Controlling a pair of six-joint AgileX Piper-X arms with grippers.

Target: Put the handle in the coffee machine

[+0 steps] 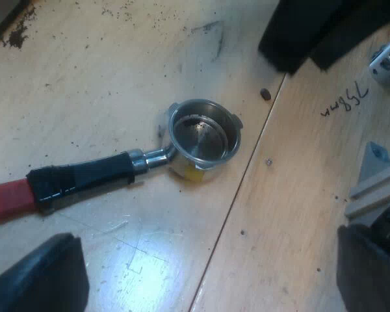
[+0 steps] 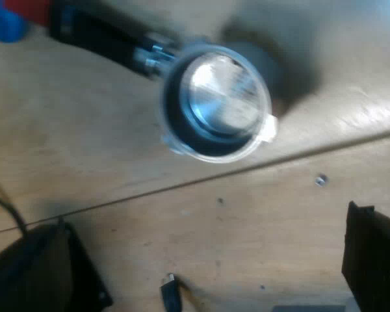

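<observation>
The metal holder lies loose on the wooden table, its round basket (image 1: 203,134) facing up and empty. Its dark handle (image 1: 84,179) runs off to a red end (image 1: 6,201). My left gripper (image 1: 201,286) hovers above it, open, fingers (image 1: 39,276) wide apart and holding nothing. In the right wrist view the basket (image 2: 214,101) is seen from straight above, with the dark handle (image 2: 97,36) leading to the red end (image 2: 26,8). My right gripper (image 2: 208,276) hangs near the basket, open and empty, one finger (image 2: 45,273) on each side.
Coffee grounds (image 1: 18,34) are scattered on the table, with a bean (image 1: 265,94) and a small screw (image 1: 268,161) near the basket. A black bulk (image 1: 312,26) looms beyond the basket. A blue object (image 2: 3,26) sits by the red end.
</observation>
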